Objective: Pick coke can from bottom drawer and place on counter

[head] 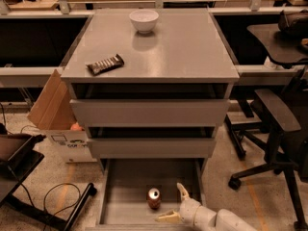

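Grey three-drawer cabinet (149, 112) with its bottom drawer (125, 196) pulled out. The gripper (172, 205) is inside the drawer at front right, fingers (183, 192) spread apart. The coke can (154, 198) stands upright just left of them, unclamped. Far above, the counter (183, 47) holds a snack bar (105, 64) and a white bowl (144, 19).

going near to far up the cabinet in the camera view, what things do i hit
coke can in the bottom drawer, with the open gripper just right of it -> snack bar on the counter -> white bowl near the counter's far edge
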{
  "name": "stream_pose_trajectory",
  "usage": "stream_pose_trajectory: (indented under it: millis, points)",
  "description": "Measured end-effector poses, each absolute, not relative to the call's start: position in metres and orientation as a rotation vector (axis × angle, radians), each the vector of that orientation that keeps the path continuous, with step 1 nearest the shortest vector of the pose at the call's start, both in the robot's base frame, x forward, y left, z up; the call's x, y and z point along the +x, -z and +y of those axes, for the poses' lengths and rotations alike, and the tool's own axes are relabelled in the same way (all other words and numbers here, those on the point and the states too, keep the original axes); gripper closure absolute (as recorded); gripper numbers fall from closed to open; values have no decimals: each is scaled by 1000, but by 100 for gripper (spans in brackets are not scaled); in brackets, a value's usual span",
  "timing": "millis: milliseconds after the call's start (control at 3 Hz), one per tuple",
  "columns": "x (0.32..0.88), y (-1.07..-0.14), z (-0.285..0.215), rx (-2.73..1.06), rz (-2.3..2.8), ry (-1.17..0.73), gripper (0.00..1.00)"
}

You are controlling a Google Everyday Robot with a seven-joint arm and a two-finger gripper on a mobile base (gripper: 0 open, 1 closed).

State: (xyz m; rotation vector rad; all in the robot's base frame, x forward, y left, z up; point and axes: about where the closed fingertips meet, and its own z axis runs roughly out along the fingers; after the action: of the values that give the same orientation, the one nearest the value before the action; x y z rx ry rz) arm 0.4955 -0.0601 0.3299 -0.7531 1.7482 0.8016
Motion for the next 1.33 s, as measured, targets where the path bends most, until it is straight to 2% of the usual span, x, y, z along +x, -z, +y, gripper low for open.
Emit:
stream_pose_trajectory:
  millis: [1333]
  points:
    - [542,-271,-33,-935,1684,-764,0]
